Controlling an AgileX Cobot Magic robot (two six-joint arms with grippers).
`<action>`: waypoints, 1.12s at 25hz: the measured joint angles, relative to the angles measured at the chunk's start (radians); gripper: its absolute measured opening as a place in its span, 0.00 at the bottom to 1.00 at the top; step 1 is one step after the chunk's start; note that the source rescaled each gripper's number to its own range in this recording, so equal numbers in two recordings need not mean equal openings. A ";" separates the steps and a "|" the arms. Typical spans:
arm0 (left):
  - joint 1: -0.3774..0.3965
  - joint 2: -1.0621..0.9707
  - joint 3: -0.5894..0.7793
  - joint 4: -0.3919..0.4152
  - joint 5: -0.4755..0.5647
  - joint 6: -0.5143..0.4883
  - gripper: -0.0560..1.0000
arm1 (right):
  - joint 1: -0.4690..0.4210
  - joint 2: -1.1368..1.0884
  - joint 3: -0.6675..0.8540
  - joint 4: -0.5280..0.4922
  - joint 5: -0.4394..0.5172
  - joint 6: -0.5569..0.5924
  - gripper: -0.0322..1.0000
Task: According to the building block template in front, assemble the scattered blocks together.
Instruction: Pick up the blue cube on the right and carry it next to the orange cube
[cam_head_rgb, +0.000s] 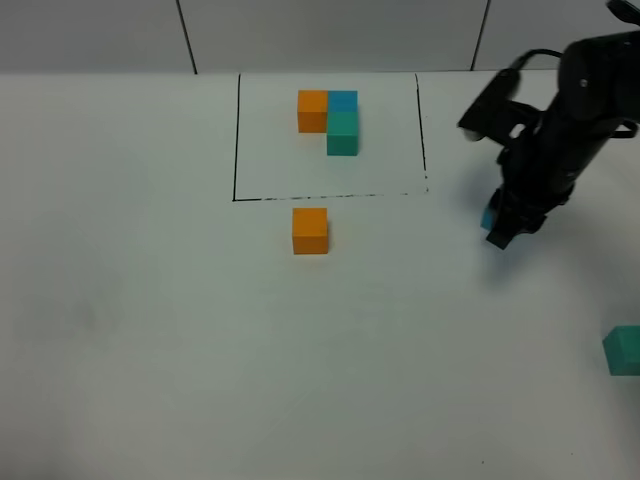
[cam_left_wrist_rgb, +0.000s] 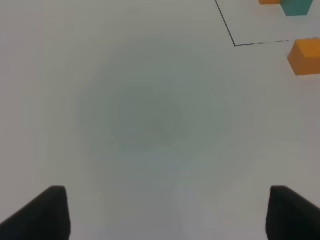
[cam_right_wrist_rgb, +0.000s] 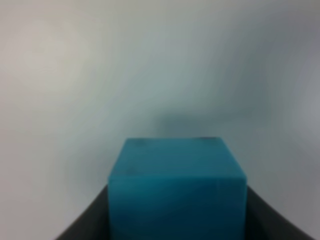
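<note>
The building block template (cam_head_rgb: 330, 120) lies at the back centre inside a thin black frame: orange and blue cubes side by side, a teal-green one in front of the blue. Of the scattered blocks, the orange one (cam_head_rgb: 310, 230) sits just in front of the frame and shows in the left wrist view (cam_left_wrist_rgb: 305, 57). The teal-green one (cam_head_rgb: 623, 350) lies at the right edge. My right gripper (cam_head_rgb: 505, 228) is shut on the blue block (cam_right_wrist_rgb: 177, 187), which peeks out at its left side (cam_head_rgb: 488, 217). My left gripper (cam_left_wrist_rgb: 165, 215) stands open over bare table, holding nothing.
The white table (cam_head_rgb: 150, 300) ends at a grey tiled wall (cam_head_rgb: 330, 35) behind. The frame's front line (cam_left_wrist_rgb: 260, 43) shows in the left wrist view. The right arm (cam_head_rgb: 570, 110) reaches in from the upper right.
</note>
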 joint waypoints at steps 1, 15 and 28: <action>0.000 0.000 0.000 0.000 0.000 0.000 0.79 | 0.033 0.014 -0.023 0.000 0.013 -0.032 0.05; 0.000 0.000 0.000 0.000 -0.002 0.000 0.79 | 0.271 0.269 -0.383 -0.074 0.193 -0.132 0.05; 0.000 0.000 0.000 0.000 -0.002 0.000 0.79 | 0.305 0.356 -0.479 -0.033 0.194 -0.185 0.05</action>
